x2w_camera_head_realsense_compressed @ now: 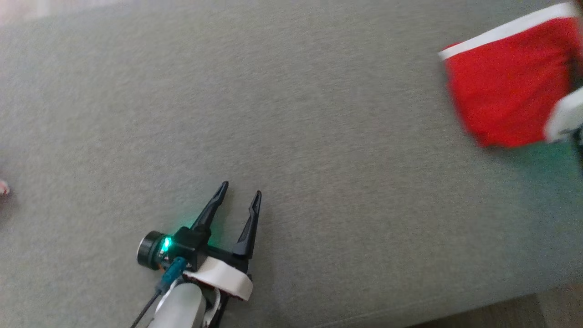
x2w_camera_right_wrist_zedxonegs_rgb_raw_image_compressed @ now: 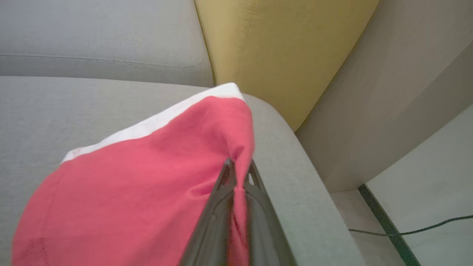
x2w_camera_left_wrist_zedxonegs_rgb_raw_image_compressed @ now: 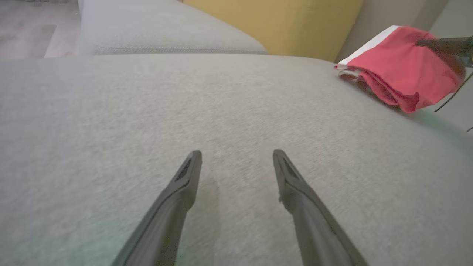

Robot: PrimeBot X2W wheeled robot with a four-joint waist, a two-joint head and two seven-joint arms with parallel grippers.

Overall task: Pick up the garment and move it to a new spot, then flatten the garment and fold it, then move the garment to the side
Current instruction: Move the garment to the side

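Red garment [x2w_camera_head_realsense_compressed: 505, 91] with a white band is at the far right end of the grey sofa cushion [x2w_camera_head_realsense_compressed: 319, 136], close to its edge. Right claw [x2w_camera_right_wrist_zedxonegs_rgb_raw_image_compressed: 239, 166] is pressed together, pinching the cloth. Left claw [x2w_camera_head_realsense_compressed: 242, 188] is spread, idle, near left. Probably best to carry it low with a firm pinch and set it down well inside the edge.

Black jaws, white cuff [x2w_camera_head_realsense_compressed: 223, 276], perhaps cable [x2w_camera_head_realsense_compressed: 145, 310].
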